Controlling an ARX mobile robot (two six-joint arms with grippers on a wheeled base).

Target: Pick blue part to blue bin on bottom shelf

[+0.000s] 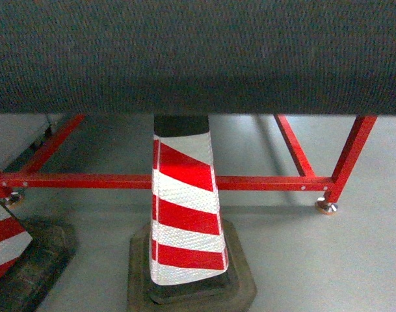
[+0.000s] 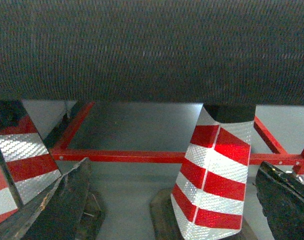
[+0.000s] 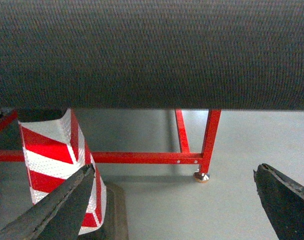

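Nearest, both claws hang low with jaws spread wide and nothing between them: the left claw [image 2: 171, 210] and the right claw [image 3: 174, 207] each show only as dark finger tips at the bottom corners of their wrist views. Just beyond stands a red-and-white striped cone [image 1: 184, 214] on a black rubber base, with a second cone [image 1: 2, 240] off to the left. Behind them runs the red frame [image 1: 250, 183] of a stand, its foot [image 1: 326, 207] on the grey floor [image 1: 315, 260]. Above, a dark textured edge, probably the worktop [image 1: 198, 52] seen from below, fills the top of every view. The blue part, blue bin and bottom shelf are nowhere in sight, so by my reckoning nothing is done: finding, picking and placing all remain.
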